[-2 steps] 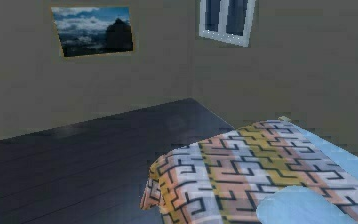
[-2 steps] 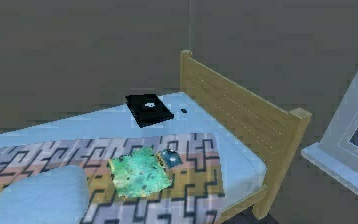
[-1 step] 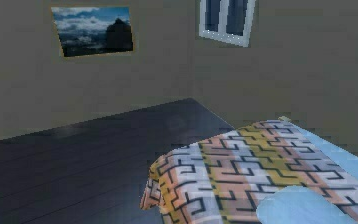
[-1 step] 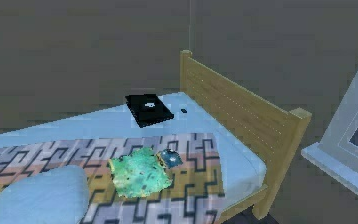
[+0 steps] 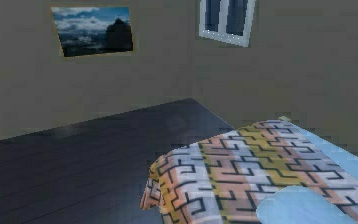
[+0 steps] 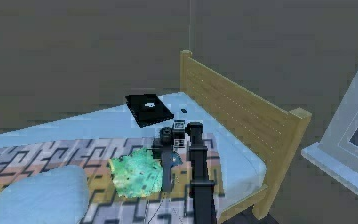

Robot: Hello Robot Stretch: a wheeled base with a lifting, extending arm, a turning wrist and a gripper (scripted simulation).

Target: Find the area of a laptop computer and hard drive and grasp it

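On the bed (image 6: pixel 87 128), just beyond the end effector (image 6: pixel 167 150) and slightly toward the arm side view's left: dark flat slab, reads as a closed laptop (image 6: pixel 147 108). Small dark blob (image 6: pixel 184 110) just beside it could be the hard drive, too small to tell. Can't tell whether the end effector holds anything, patterned quilt (image 6: pixel 57 155) behind it. Judgement: laptop is stiff, thin, heavyish, with a slick shell on soft bedding. Take it by the near edge.

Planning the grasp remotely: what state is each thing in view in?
Laptop: lid closed, flat on the bed.
Small dark thing: lying on the bed beside the laptop.
Gripper: against the bed; cannot tell whether it holds anything.
Blanket: spread over the bed.
Window: closed, as far as shows.
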